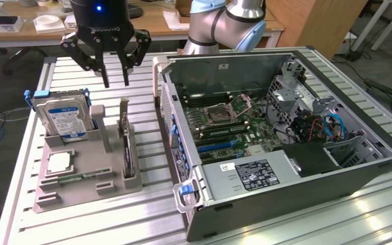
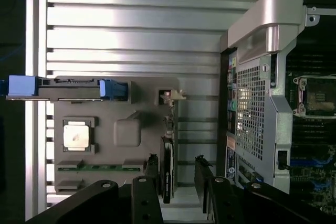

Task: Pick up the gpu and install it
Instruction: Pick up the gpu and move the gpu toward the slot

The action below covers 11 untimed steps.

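Slatted aluminium table [image 1: 114,219] [image 2: 131,24] carries everything. On the exterior view's right lies a dark grey metal computer tower case [image 1: 285,209] [image 2: 252,108], on its side with the side panel off. Its green motherboard [image 1: 230,122] is exposed inside.

Silver-blue robot arm [image 1: 226,23] rises behind the case.

On the exterior view's left, just beside the case, is a grey plastic parts holder [image 1: 87,189] [image 2: 126,132].

Black two-finger gripper [image 1: 116,81] [image 2: 176,163] hangs above the far end of the holder. Its fingers are apart, it holds nothing and touches nothing.

Boxy silver hard drive with a blue-white label and blue side rails [image 1: 63,120] [image 2: 68,88] stands upright in the holder's slot on the exterior view's left.

The gpu [image 1: 128,153] [image 2: 167,166], a thin dark circuit card with a silver metal bracket at one end, stands on its long edge in the holder's slot nearest the case, bracket end farthest from the exterior camera. It is not yet lifted. In the wrist view its top edge lies between the two fingers, closer to one of them. The exterior view shows the gripper above it and clear of it.

Square silver processor chip [image 1: 58,162] [image 2: 76,135] lies flat in the holder's recess, in front of the hard drive.

Narrow green memory stick [image 1: 80,177] [image 2: 100,166] lies in a groove just beside the chip, on the near side in the exterior view.
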Tool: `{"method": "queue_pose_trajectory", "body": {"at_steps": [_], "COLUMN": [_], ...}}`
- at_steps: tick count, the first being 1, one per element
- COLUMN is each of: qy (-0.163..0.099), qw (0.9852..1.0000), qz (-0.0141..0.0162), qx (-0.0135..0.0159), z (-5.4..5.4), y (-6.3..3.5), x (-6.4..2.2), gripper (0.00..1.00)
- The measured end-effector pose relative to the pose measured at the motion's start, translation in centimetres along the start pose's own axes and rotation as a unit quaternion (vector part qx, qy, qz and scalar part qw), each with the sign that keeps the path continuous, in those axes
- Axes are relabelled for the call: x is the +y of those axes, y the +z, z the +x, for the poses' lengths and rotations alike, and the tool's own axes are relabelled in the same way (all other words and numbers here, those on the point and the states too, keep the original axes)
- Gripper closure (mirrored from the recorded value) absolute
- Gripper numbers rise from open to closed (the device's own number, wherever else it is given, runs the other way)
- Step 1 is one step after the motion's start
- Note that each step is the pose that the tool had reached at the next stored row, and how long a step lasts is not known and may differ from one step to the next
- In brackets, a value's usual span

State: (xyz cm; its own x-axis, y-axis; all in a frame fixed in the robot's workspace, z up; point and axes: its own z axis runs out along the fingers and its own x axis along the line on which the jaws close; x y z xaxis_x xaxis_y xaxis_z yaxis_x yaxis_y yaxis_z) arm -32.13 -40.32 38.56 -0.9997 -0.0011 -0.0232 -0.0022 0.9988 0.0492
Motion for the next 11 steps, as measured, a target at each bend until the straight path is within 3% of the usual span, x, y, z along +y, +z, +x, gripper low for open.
{"method": "queue_pose_trajectory", "body": {"at_steps": [11], "qy": [-0.013], "qw": [0.9999], "qz": [-0.0003], "qx": [0.0007], "z": [0.02], "y": [0.79], "x": [-0.43], "gripper": [0.58]}}
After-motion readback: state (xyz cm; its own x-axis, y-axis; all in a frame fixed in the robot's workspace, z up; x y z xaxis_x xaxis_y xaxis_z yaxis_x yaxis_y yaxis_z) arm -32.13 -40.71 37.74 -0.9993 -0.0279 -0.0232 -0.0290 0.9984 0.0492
